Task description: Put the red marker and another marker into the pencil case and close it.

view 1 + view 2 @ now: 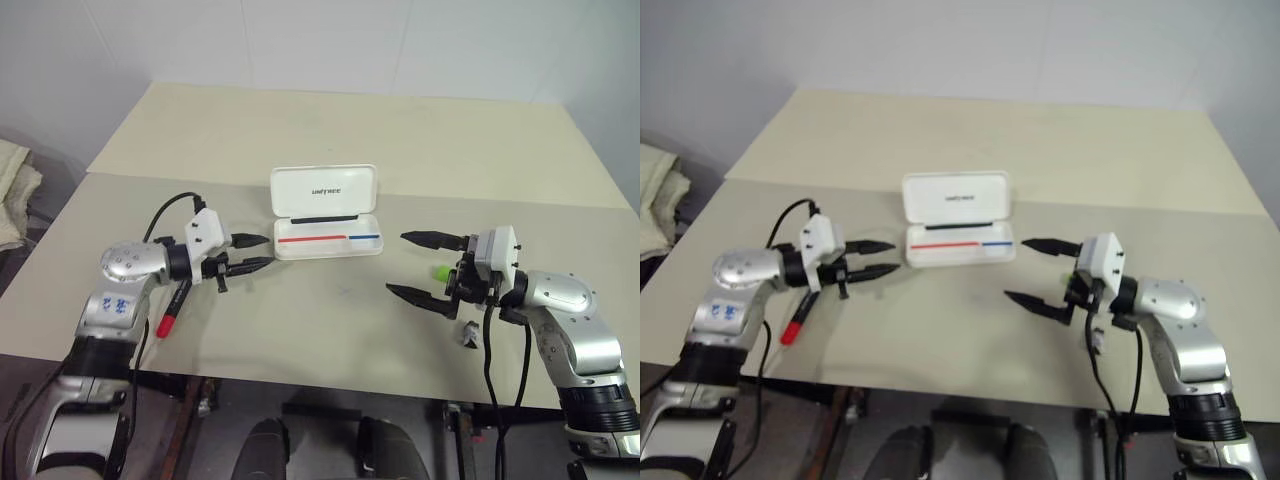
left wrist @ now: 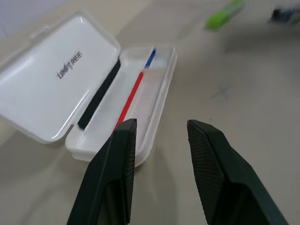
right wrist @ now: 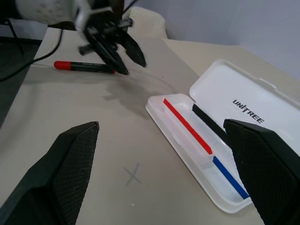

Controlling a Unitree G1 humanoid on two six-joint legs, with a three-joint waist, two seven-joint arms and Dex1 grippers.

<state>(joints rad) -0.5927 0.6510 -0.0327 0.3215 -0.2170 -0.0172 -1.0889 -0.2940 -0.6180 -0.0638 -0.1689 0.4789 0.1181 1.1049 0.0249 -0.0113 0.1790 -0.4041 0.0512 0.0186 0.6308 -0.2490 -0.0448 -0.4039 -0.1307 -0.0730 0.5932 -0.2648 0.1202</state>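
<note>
The white pencil case (image 1: 325, 190) lies open at the table's middle, lid up, with a red and blue stripe along its tray (image 3: 187, 126). My left gripper (image 1: 268, 251) hovers just left of the case, its fingers (image 2: 117, 178) a little apart with nothing between them, so it is part open. The red marker (image 1: 172, 308) lies on the table under my left forearm, also seen as the red marker (image 3: 84, 67). My right gripper (image 1: 396, 263) stands wide open, empty, right of the case. The lime-green marker (image 1: 438, 271) lies under that gripper.
A small silvery grey lump (image 1: 468, 333) sits near the front edge by my right wrist. A second tabletop (image 1: 350, 130) joins behind the case. Pale cloth (image 1: 15, 190) lies off the table at far left. A faint X mark (image 3: 133, 176) is drawn before the case.
</note>
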